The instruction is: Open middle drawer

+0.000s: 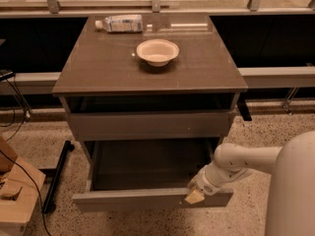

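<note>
The middle drawer (147,199) is pulled well out of the grey-brown cabinet, showing its dark interior (147,163). Its plain front faces me low in the camera view. My gripper (194,196), with a pale yellowish tip, is at the right part of that drawer front, against its upper edge. The white arm (236,163) reaches in from the lower right. The taller top drawer front (147,125) sits above, with a dark gap over it. The lowest drawer is hidden under the open one.
On the cabinet top (98,68) stand a white bowl (157,51) and a plastic bottle (120,23) lying on its side. A wooden box (15,195) and cables lie on the floor at left. A black bar (56,176) lies beside the cabinet.
</note>
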`<control>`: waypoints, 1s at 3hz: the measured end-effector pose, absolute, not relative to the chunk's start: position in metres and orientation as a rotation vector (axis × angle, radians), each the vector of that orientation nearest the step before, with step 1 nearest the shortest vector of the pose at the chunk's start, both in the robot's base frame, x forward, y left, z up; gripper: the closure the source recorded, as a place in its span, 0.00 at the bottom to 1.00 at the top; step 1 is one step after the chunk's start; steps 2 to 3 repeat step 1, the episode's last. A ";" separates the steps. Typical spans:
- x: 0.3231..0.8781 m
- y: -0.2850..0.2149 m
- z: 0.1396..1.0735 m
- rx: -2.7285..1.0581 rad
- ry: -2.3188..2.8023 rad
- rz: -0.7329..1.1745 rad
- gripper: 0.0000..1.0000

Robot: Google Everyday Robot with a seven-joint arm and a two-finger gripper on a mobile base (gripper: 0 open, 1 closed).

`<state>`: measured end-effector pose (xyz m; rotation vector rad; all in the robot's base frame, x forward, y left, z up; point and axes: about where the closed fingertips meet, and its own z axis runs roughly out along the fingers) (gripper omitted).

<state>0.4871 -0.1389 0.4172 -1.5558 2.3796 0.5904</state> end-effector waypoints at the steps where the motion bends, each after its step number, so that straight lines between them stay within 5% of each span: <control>1: 0.486 -0.138 0.416 -1.559 2.380 0.594 0.71; 3: 0.486 -0.138 0.416 -1.559 2.380 0.594 0.71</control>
